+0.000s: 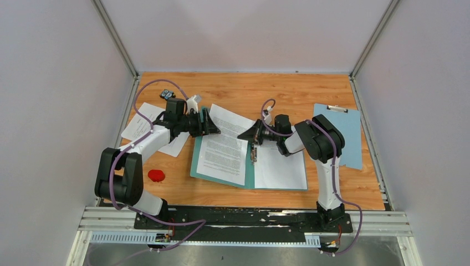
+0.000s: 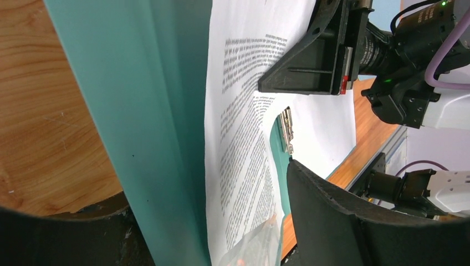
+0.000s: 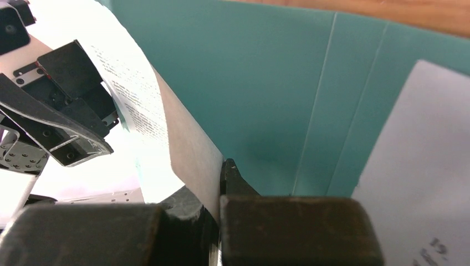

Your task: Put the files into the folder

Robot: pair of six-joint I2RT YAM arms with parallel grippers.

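Note:
The teal folder lies open mid-table, its metal fastener at the spine. One printed file rests over the left cover, and another white sheet lies on the right cover. My right gripper is shut on the printed file's right edge, just above the spine. My left gripper stands open at the folder's far left corner, with the teal cover and the file between its wide jaws, the cover leaning against one finger.
More white sheets lie at the left under my left arm. A red round object sits near the front left. A light blue clipboard lies at the right edge. A small dark object is at the back left.

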